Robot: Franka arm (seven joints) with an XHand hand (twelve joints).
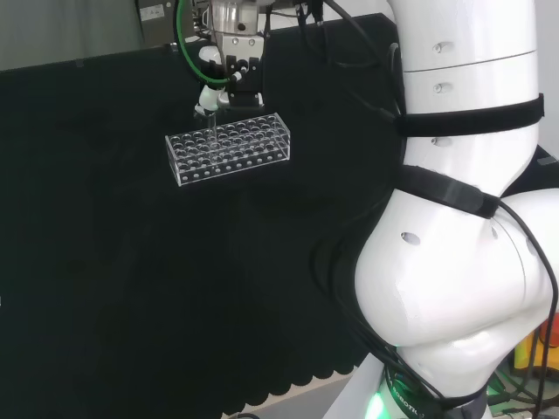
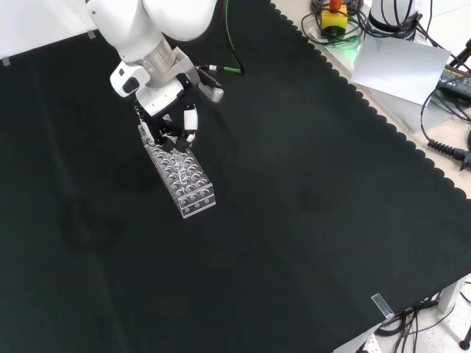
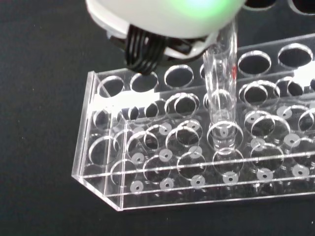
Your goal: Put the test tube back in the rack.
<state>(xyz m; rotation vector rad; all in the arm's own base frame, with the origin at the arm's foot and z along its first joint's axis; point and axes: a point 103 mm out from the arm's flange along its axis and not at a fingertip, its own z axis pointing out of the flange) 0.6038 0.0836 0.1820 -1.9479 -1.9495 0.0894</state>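
A clear plastic rack [image 1: 229,147] with several rows of round holes lies on the black cloth; the front view shows the rack [image 2: 184,176] too. The hand [image 1: 229,74] hovers just above the rack's far side, fingers curled round a clear test tube [image 1: 211,133] that stands upright. In the wrist view the test tube [image 3: 220,98] has its lower end down inside a hole of the rack [image 3: 162,167], a few holes in from the rack's end wall. From the front, the hand [image 2: 171,118] sits over the rack's upper end.
The black cloth [image 1: 131,279] spreads wide around the rack. The arm's white links [image 1: 463,218] stand at the right of the head view. Cables, a paper sheet [image 2: 401,66] and a red-and-yellow button box [image 2: 335,16] lie beyond the cloth's scalloped edge in the front view.
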